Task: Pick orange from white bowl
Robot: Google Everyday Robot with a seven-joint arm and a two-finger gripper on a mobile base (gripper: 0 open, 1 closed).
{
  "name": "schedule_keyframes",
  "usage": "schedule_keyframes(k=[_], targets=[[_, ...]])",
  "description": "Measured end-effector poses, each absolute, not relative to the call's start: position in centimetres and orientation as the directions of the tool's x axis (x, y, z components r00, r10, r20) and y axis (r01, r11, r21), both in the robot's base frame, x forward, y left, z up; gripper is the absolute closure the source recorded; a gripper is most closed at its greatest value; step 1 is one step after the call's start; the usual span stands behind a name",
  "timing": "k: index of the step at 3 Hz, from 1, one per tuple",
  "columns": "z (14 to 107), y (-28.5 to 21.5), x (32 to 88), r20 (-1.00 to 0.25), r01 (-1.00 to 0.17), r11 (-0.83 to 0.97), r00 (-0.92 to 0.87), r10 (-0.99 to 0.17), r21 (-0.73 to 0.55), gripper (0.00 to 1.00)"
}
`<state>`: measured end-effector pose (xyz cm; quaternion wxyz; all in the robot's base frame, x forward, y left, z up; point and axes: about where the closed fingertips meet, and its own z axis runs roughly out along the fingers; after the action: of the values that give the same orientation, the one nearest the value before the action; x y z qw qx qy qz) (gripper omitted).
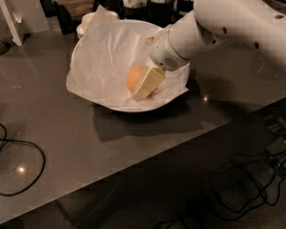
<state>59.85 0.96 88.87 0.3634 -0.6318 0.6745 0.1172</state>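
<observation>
Cream gripper (144, 86) inside white bowl (138, 108), against orange (133, 77); grey table (62, 128); black cable (42, 159).

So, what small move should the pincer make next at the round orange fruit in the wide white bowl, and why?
Probably a slow, short move down around the fruit, fingers still open. The pincer is down in the wide white paper-lined bowl, against the side of the round matte orange fruit, which rests on the paper. The grip is still open, hence no lift yet.
</observation>
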Motion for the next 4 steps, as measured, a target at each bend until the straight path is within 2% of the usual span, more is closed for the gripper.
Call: schedule_keyframes(k=[3,4], targets=[[86.2,0.5,60.8,-0.659,-0.930,0.222,0.027,-0.751,-0.291,0.00],[86.2,0.5,60.8,-0.659,-0.930,0.222,0.027,-0.751,-0.291,0.19]])
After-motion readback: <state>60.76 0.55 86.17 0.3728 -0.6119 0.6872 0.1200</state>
